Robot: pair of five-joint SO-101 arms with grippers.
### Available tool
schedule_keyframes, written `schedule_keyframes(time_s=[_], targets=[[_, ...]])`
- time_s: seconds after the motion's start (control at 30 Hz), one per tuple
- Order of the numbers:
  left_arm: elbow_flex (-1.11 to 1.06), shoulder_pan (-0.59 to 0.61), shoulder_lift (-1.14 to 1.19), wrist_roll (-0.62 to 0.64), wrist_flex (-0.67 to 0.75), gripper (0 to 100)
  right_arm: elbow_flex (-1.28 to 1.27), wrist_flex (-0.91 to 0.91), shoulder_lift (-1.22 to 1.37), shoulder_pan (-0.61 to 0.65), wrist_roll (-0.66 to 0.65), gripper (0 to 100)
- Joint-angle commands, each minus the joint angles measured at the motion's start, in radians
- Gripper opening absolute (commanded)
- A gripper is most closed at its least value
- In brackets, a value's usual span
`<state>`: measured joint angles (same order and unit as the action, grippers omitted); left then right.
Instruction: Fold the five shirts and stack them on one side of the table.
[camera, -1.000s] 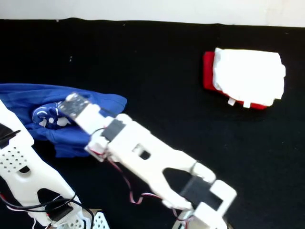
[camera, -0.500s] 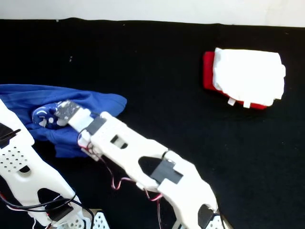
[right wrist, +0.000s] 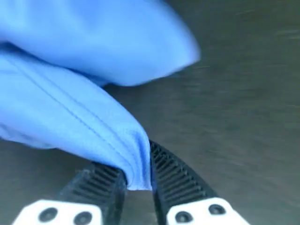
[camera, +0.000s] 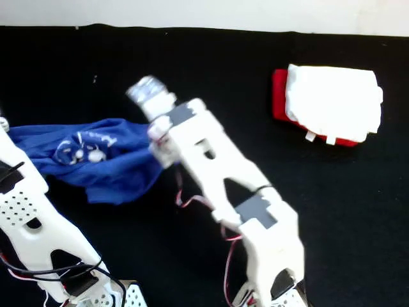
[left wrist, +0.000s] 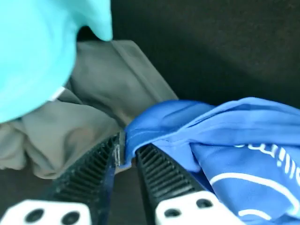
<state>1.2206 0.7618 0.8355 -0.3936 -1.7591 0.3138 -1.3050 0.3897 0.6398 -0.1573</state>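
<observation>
A blue shirt [camera: 102, 157] with a white print hangs stretched between my two arms at the table's left. My left gripper [left wrist: 127, 145] is shut on one bunched edge of the blue shirt [left wrist: 225, 136], at the far left of the high view by the left arm [camera: 22, 198]. My right gripper [right wrist: 139, 176] is shut on a folded edge of the blue shirt [right wrist: 70, 117], just above the dark table. The right arm [camera: 211, 166] comes up from the front, and its end stands at the shirt's right edge. A white folded shirt [camera: 332, 102] lies on a red one [camera: 278, 96] at the back right.
A grey shirt [left wrist: 93, 108] and a light cyan shirt [left wrist: 42, 47] lie crumpled beside my left gripper. The black table [camera: 255, 57] runs to a white wall at the back. Bare black cloth lies between the blue shirt and the stack.
The right arm swung from low over the blue shirt toward the back and right, pulling the shirt's edge with it. The shirt is now drawn out between the arms. The left arm barely moved.
</observation>
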Motion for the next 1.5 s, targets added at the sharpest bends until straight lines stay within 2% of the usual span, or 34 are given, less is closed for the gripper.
schedule_keyframes(time_s=[0.0, 0.27, 0.47, 0.6, 0.7, 0.83, 0.93, 1.07, 1.27, 1.47], targets=[[-0.018, -0.047, -0.094, 0.101, -0.015, 1, 0.104, -0.039, -0.133, -0.16, -0.074, 0.5], [-0.189, -0.245, -0.55, 0.258, -0.015, 1, 0.384, -0.051, -0.249, -0.394, -0.167, 0.5], [-0.223, -0.398, -0.812, 0.302, -0.012, 1, 0.584, -0.051, -0.298, -0.467, -0.216, 0.5], [-0.225, -0.414, -0.891, 0.302, 0.061, 1, 0.719, -0.042, -0.32, -0.501, -0.244, 0.5], [-0.225, -0.398, -0.918, 0.307, 0.112, 1, 0.82, -0.007, -0.318, -0.521, -0.252, 0.5], [-0.231, -0.389, -0.915, 0.367, 0.146, 1, 0.878, 0.088, -0.32, -0.545, -0.252, 0.5], [-0.257, -0.378, -0.909, 0.425, 0.14, 1, 0.875, 0.088, -0.318, -0.545, -0.252, 0.5], [-0.375, -0.377, -0.885, 0.44, 0.118, 1, 0.812, 0.018, -0.298, -0.541, -0.252, 0.5], [-0.61, -0.377, -0.786, 0.437, 0.028, 1, 0.67, -0.185, -0.275, -0.498, -0.253, 0.5], [-0.828, -0.38, -0.654, 0.313, 0.012, 1, 0.552, -0.331, -0.275, -0.467, -0.25, 0.5]])
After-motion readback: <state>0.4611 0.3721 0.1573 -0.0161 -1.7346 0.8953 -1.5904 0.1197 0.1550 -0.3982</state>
